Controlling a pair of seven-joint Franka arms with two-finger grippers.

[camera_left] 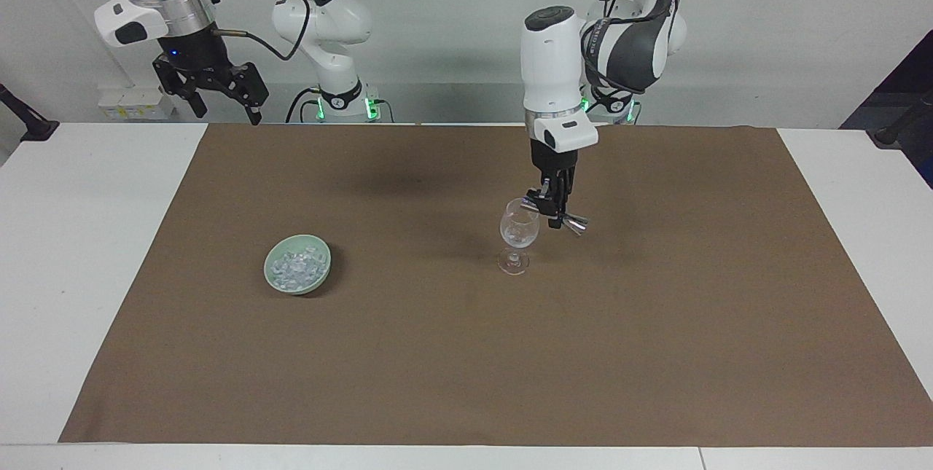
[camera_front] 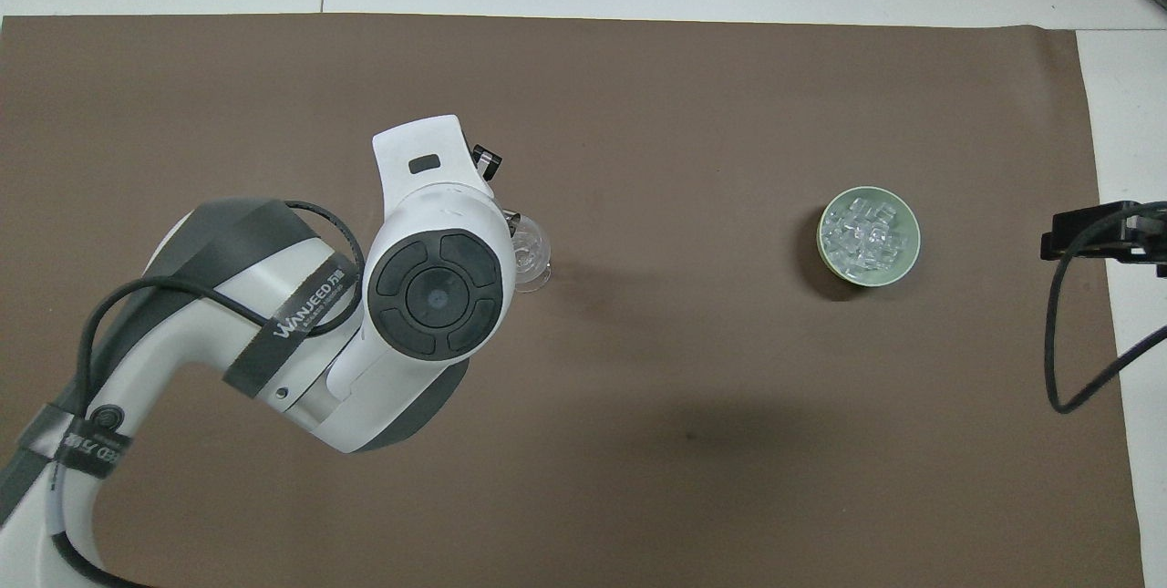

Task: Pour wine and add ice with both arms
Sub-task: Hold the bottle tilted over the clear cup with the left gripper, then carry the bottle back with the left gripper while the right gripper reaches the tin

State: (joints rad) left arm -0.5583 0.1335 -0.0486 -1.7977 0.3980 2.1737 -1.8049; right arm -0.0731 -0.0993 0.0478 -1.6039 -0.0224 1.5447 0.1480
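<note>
A clear stemmed glass point(camera_left: 519, 231) stands on the brown mat near the table's middle, and also shows in the overhead view point(camera_front: 531, 252). My left gripper point(camera_left: 555, 211) hangs beside its rim, shut on a small silver jigger point(camera_left: 578, 222) that is tilted, one end at the glass's mouth. The left wrist hides the gripper from above. The ice point(camera_left: 295, 266) fills a pale green bowl point(camera_left: 326, 260) toward the right arm's end; from above, the ice point(camera_front: 866, 234) lies in that bowl point(camera_front: 914, 242). My right gripper point(camera_left: 224, 109) waits open, high over the table's edge. The wine is out of view.
The brown mat point(camera_left: 466, 353) covers most of the white table point(camera_left: 73, 273). Only the glass and the bowl stand on it. A black cable point(camera_front: 1058, 360) hangs at the right arm's end of the overhead view.
</note>
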